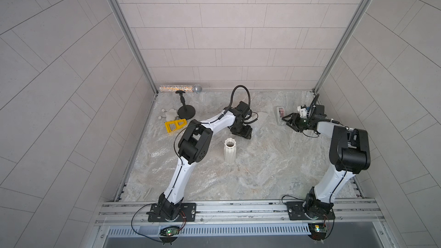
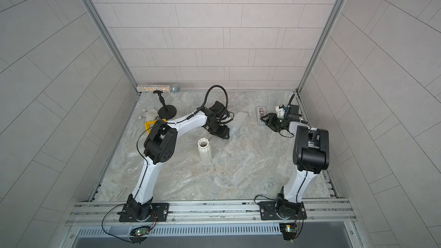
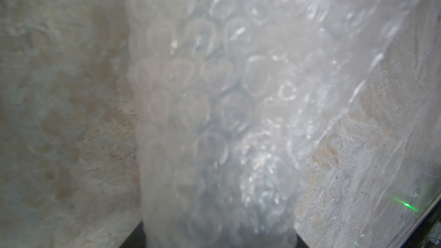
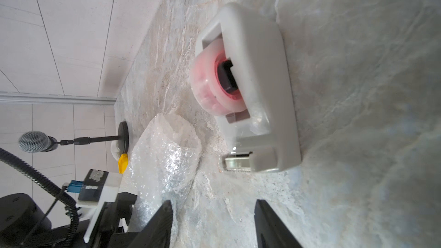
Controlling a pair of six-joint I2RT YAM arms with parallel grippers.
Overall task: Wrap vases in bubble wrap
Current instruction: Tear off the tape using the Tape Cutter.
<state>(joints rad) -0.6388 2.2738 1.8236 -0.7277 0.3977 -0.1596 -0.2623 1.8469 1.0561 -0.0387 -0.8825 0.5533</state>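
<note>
Covering much of the desk point(image 1: 274, 101), the bubble wrap sheet point(image 1: 214, 187) lay spread out. The white ribbed vase point(image 1: 230, 151) stood upright on it near the middle, bare, so its wrapping seemed not yet begun. Farther back, the left tool point(image 1: 245, 135) clasped a wrapped bundle point(image 3: 214, 115); a faint bluish tint inside hinted at the blue vase, probably rolled but unsealed. The right tool point(image 4: 214, 225) hung wide and empty just short of the tape dispenser point(image 4: 260, 87), so taping looked like the step in hand.
</note>
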